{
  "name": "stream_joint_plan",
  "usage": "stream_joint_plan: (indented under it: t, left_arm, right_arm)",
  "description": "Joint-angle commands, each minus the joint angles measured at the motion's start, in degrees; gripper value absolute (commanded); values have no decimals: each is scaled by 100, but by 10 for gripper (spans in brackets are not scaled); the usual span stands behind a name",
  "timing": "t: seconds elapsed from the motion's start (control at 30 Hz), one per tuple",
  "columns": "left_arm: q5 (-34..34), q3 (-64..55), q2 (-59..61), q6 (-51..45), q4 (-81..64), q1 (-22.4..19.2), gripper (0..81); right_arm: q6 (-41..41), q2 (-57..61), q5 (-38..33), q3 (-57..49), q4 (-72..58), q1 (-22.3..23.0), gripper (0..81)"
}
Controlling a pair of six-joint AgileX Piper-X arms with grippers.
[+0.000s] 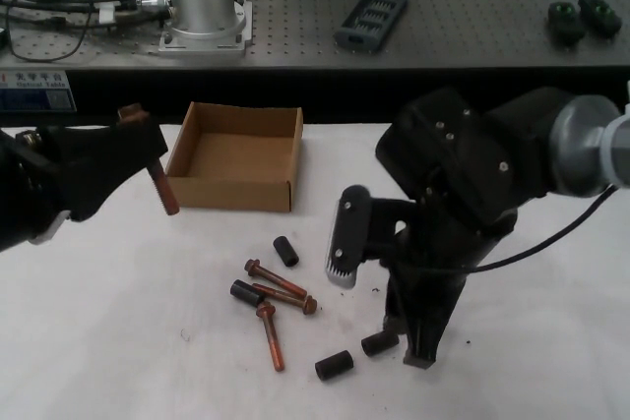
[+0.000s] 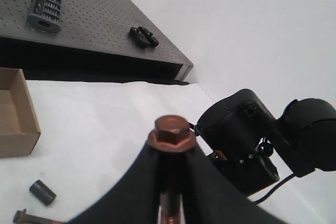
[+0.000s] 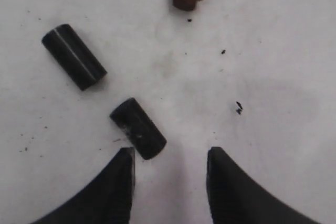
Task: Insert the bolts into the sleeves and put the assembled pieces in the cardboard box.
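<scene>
Bolts are what this job turns on, and one bolt (image 2: 172, 135) is clenched between the left jaws, head up and shank hanging down. It is held clear of the desk (image 1: 118, 341), with the cardboard box (image 1: 231, 194) just beside those jaws. The right jaws stand spread apart and low over the desk. A black sleeve (image 3: 138, 128) lies on its side just ahead of one jaw tip, off to that side rather than squarely between the two. A second sleeve (image 3: 73, 56) lies farther out beyond it. Between the two sets of jaws, well apart from the left ones, lie three loose bolts (image 1: 279, 292) and two further sleeves (image 1: 285, 250), one of them touching the bolts. From where I stand the box looks empty and no bolt sits in any sleeve. I'd judge the task barely begun: one bolt is in hand, a sleeve is lined up for taking, and all the mating and boxing is left.
</scene>
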Motion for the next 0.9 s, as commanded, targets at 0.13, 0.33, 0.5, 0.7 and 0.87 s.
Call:
stream_joint_plan:
  t: [0.13, 0.33, 0.5, 0.7, 0.87]
  left_arm:
    - [-122, -33, -9, -31, -166, 19, 6]
    - [-121, -33, -184, 12, -166, 19, 6]
    - [-121, -33, -239, 12, -166, 19, 6]
    - [-121, -33, -239, 12, -166, 19, 6]
    - [-121, -33, -239, 12, -166, 19, 6]
  right_arm:
    - [-91, 110, -136, -61, 41, 36, 330]
    - [-91, 311, -136, -61, 39, 38, 330]
    - [-75, 503, -238, -61, 39, 38, 330]
    - [97, 679, -274, -35, 23, 38, 328]
    - [420, 811, -353, -35, 3, 38, 233]
